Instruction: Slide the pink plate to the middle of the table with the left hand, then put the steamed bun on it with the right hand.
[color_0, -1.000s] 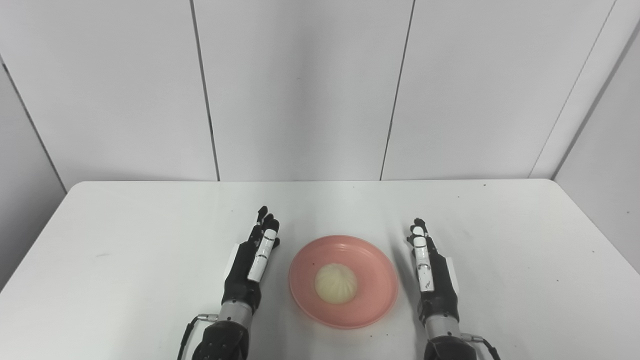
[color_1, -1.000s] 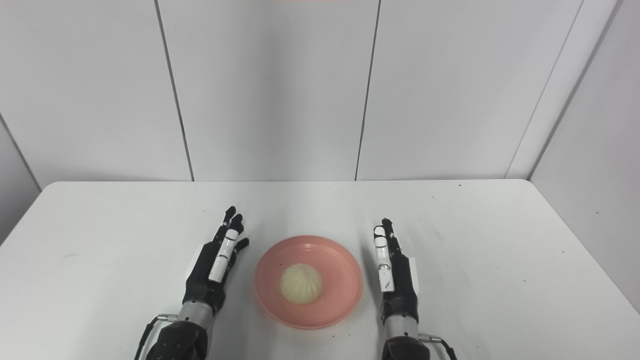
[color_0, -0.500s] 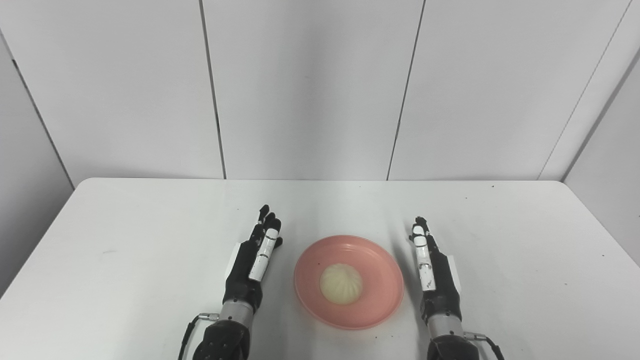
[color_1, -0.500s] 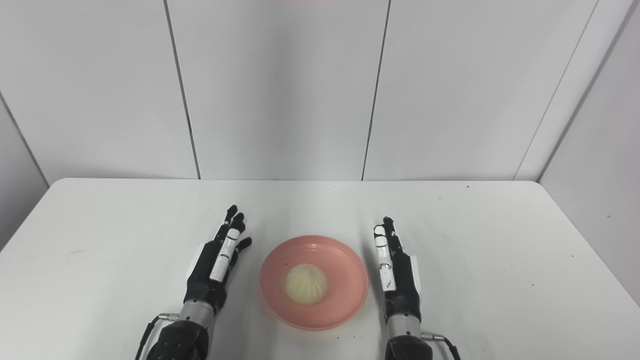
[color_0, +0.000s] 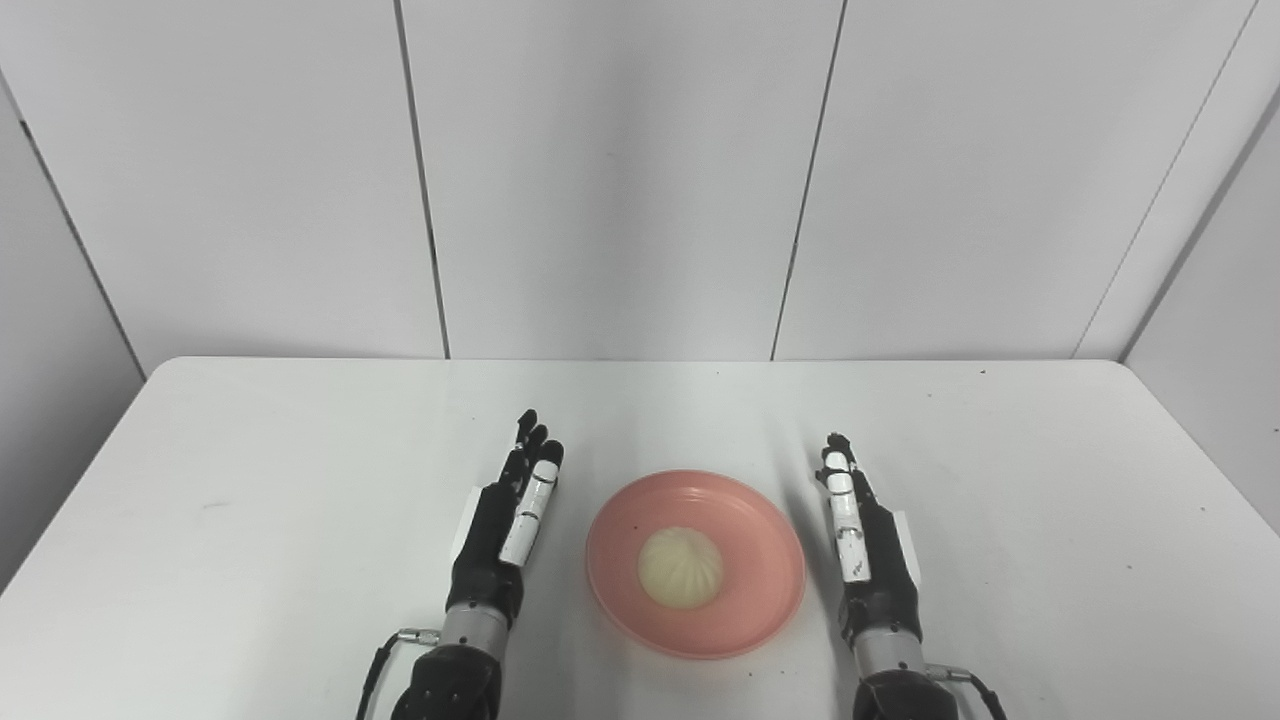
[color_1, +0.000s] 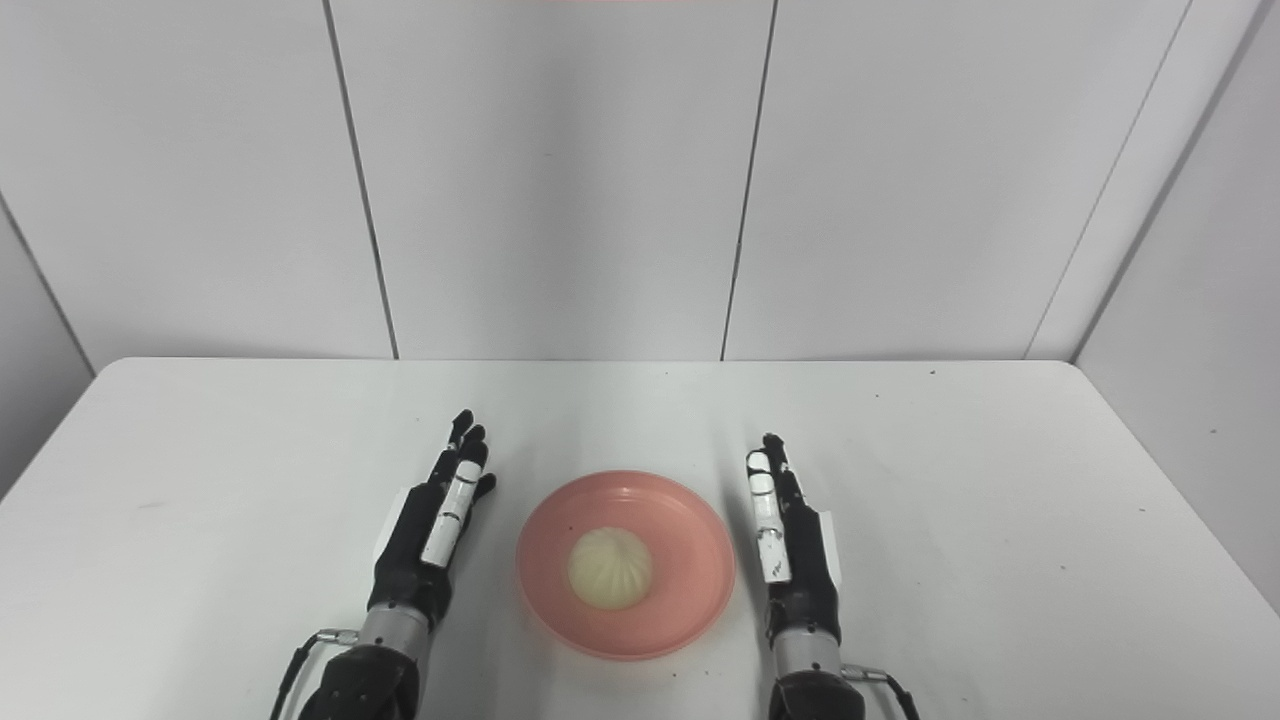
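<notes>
A pink plate (color_0: 745, 600) lies on the white table near the front middle. A pale steamed bun (color_0: 680, 568) sits on the plate, a little left of its centre. My left hand (color_0: 505, 525) rests edge-on just left of the plate, fingers straight and pointing away, holding nothing. My right hand (color_0: 865, 555) rests edge-on just right of the plate, fingers straight, holding nothing. Neither hand touches the plate. The same scene shows in the right eye view, with the plate (color_1: 690, 600) and the bun (color_1: 610, 568) between the hands.
The white table (color_0: 300, 480) has rounded far corners and runs to grey wall panels behind. A few small dark specks dot its surface.
The whole picture shifted slightly, so the camera moved. The left hand's thumb has drawn in closer to its fingers. Plate, bun and right hand stay put.
</notes>
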